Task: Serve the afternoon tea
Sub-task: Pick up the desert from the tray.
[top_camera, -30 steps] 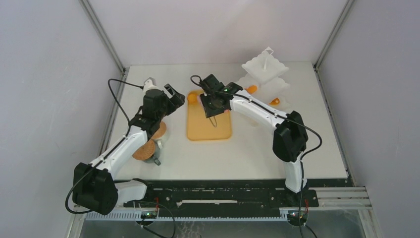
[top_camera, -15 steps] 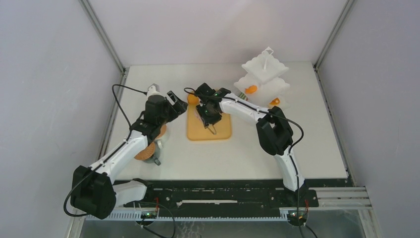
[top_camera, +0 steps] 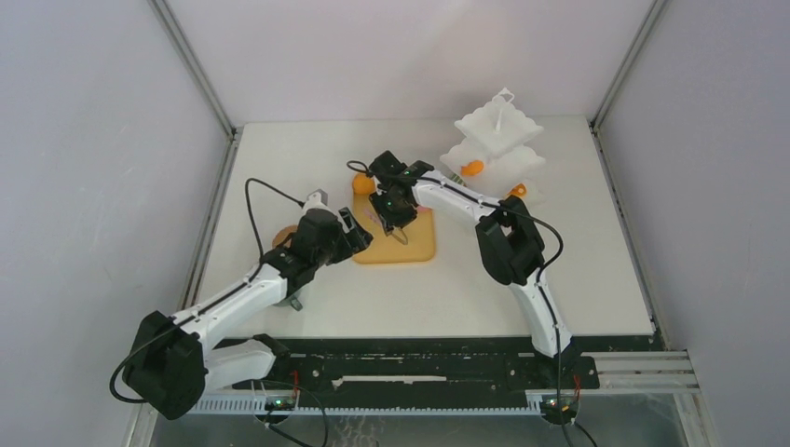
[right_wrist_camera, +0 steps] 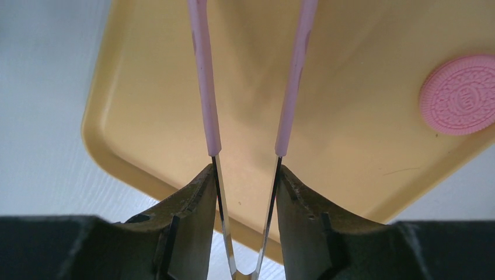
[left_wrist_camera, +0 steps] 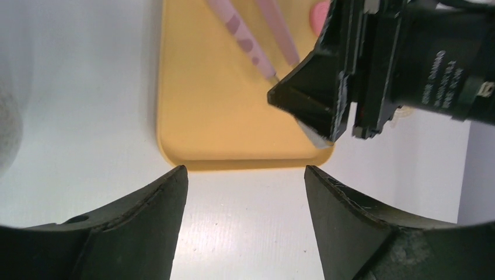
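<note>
Right fingers (right_wrist_camera: 187, 227) tight on pink tongs (right_wrist_camera: 201, 87) over tan board (right_wrist_camera: 350, 151); left fingers (left_wrist_camera: 134, 227) apart, empty, at board's edge.

Board (top_camera: 415, 244) mid-table, round pastry (right_wrist_camera: 461, 96) on it, tongs (right_wrist_camera: 204, 87) above it, tiered stand (top_camera: 498, 135) behind to the right.

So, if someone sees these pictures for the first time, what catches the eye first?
The yellow tray in the middle of the table draws the eye, with the right gripper over it, clamped on thin pink tongs. A pink cookie lies on the tray, and a white tiered stand rises at the far right.
</note>
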Tool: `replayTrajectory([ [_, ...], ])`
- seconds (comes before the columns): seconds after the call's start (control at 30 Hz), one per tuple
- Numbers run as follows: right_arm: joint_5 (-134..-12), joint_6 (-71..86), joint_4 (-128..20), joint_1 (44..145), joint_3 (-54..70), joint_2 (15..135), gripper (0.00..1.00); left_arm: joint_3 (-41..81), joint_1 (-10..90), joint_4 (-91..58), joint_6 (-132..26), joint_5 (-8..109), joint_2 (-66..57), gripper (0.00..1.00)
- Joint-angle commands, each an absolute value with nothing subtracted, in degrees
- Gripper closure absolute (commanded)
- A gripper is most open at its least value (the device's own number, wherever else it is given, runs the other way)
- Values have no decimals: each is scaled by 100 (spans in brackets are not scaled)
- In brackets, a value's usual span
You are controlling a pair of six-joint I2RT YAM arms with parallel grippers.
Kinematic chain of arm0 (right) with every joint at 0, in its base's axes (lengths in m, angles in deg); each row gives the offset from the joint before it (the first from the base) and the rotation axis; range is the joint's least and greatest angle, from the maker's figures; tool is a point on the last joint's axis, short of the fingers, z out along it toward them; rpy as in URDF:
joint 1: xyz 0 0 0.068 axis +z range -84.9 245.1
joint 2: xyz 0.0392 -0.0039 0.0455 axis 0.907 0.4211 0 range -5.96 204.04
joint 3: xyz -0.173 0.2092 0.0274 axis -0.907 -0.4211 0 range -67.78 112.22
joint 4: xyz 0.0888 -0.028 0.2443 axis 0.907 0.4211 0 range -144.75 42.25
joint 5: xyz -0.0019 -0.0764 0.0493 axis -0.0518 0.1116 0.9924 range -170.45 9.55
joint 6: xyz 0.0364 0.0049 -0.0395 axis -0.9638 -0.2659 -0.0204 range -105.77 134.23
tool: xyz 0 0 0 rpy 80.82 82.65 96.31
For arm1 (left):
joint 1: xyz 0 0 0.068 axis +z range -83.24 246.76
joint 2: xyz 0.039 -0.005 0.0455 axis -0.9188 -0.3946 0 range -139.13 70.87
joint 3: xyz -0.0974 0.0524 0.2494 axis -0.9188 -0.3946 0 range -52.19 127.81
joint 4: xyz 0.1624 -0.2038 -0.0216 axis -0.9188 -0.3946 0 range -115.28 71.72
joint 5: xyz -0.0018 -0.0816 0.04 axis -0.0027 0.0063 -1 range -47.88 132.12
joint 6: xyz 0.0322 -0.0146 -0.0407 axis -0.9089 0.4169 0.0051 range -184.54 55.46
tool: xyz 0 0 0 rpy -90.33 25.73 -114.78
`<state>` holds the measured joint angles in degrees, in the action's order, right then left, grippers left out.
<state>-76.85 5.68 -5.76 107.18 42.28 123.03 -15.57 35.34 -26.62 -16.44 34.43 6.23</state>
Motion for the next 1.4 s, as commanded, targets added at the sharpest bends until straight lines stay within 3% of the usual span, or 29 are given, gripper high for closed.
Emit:
replayTrajectory([
  [0.0,-7599,816,-809,10628,4532,12372,52,-1672,3345,-2641,-1391,3154,732,23],
  [0.3,-7588,921,-814,10484,4737,12418,52,-1495,3043,-2911,-1057,2848,40,27],
  [0.83,-7425,1003,-846,10557,5089,12637,53,-896,3028,-3848,-319,1918,-1060,23],
  [1.37,-7670,965,-750,10632,5682,13059,52,-786,3245,-3818,-449,2255,-1692,24],
])
